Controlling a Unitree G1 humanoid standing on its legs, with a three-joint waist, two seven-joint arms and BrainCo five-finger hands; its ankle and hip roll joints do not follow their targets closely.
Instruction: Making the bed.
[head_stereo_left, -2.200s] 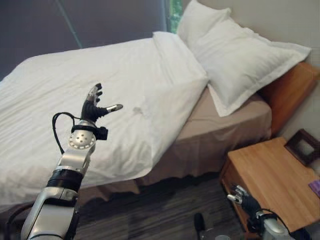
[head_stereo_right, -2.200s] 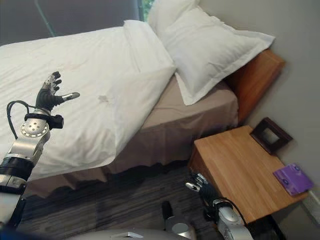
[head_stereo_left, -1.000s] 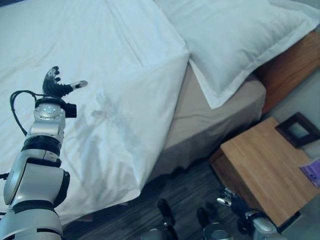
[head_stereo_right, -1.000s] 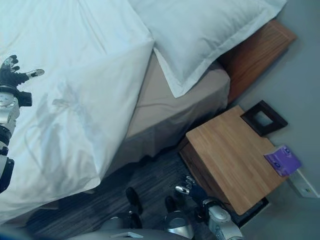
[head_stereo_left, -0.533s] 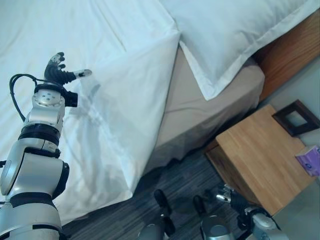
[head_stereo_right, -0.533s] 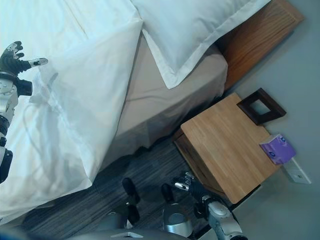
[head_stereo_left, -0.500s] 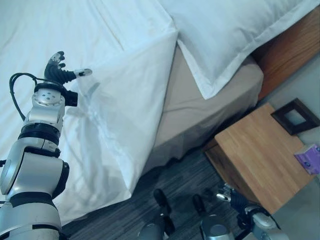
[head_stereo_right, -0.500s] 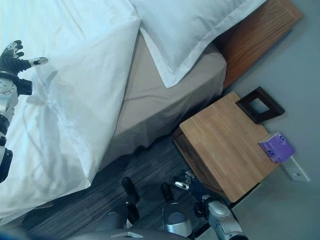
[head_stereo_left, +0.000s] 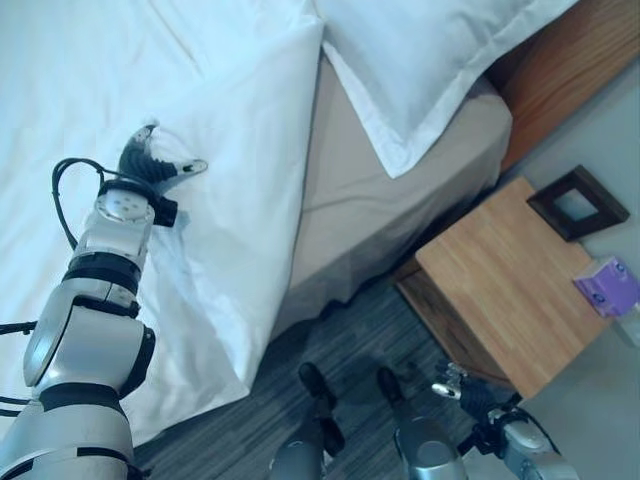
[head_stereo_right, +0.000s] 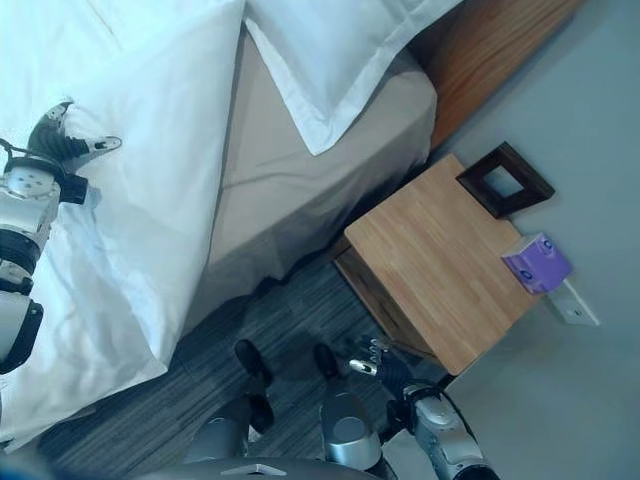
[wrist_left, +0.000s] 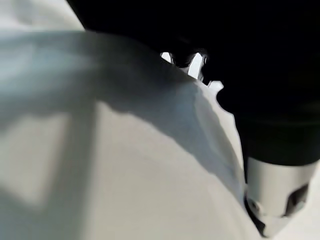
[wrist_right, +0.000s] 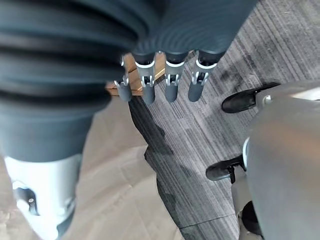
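On the bed, the white duvet (head_stereo_left: 230, 150) is lying smooth and slightly creased, its folded-back corner hanging over the taupe fitted sheet (head_stereo_left: 380, 215). The left robot hand (head_stereo_left: 150, 165) is resting on the duvet near that fold, thumb stretched out; a ridge of cloth is partly covering its fingers in the wrist view, so its grip cannot be told. A plump white pillow (head_stereo_left: 420, 60) is leaning against the wooden headboard (head_stereo_left: 560, 65). The right robot hand (head_stereo_right: 375, 368) is hanging low by the wooden nightstand (head_stereo_right: 440, 265), fingers straight and relaxed.
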